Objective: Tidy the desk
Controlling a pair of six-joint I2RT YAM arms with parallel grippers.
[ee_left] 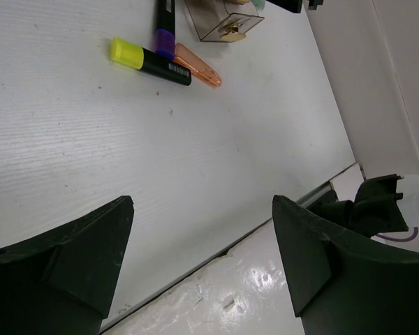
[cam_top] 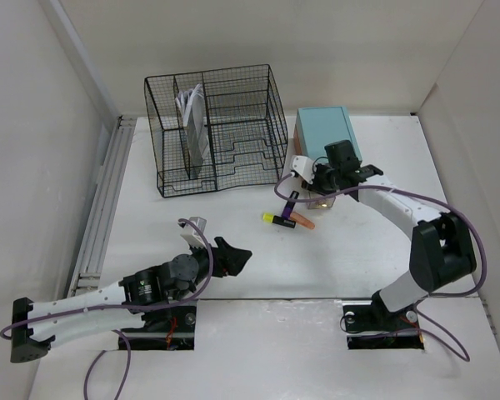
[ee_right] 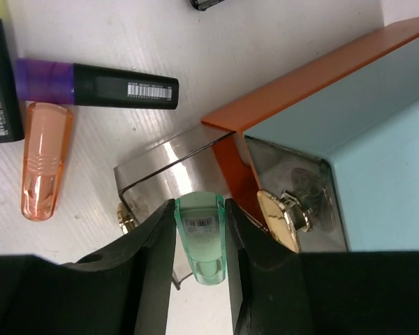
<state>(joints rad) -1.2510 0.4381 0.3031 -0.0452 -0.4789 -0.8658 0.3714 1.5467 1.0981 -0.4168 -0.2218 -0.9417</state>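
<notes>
The white desk (cam_top: pixel 375 242) holds a teal drawer box (cam_top: pixel 325 133) whose clear drawer (ee_right: pixel 157 171) is pulled out. My right gripper (cam_top: pixel 315 187) hangs over that drawer, opening, with a pale green highlighter (ee_right: pixel 200 234) between its fingers (ee_right: pixel 150 258). On the desk beside the drawer lie a yellow-capped highlighter (cam_top: pixel 275 219), a purple-capped one (cam_top: pixel 292 202) and an orange one (cam_top: pixel 303 222); they also show in the left wrist view (ee_left: pixel 150 61). My left gripper (cam_top: pixel 237 257) is open and empty, low over the desk's front edge (ee_left: pixel 202 202).
A black wire-mesh organizer (cam_top: pixel 217 129) stands at the back left with white papers (cam_top: pixel 192 112) in its left slot. White walls close in the desk on three sides. A metal rail (cam_top: pixel 104 200) runs along the left edge.
</notes>
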